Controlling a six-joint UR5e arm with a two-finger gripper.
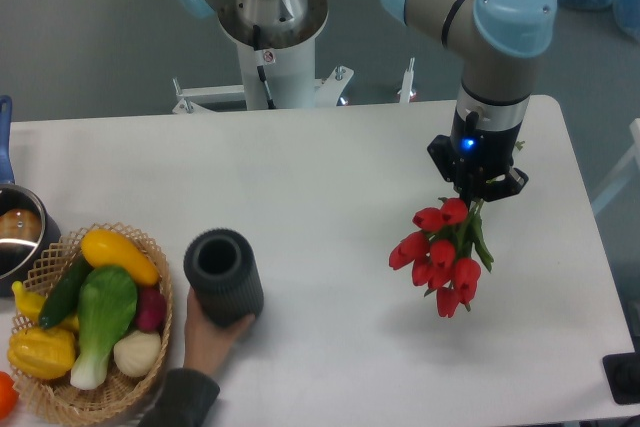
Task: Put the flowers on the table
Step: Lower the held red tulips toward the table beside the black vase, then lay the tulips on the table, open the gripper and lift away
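Gripper (pixel 476 190) fingers clamped on the flowers' (pixel 440 253) stems — buds hanging down. Bare table (pixel 330 177) lies beneath, right edge near.

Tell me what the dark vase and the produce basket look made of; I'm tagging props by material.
The vase: seemingly matte dark grey rubber or plastic, judging by its ribbed, unreflective wall, though glazeless ceramic is possible. The basket: woven wicker or rattan, natural tan, shown by its open interlaced rim.

Hand (pixel 476 190) fingertips hidden by vase; pot (pixel 18 232) cut by left edge
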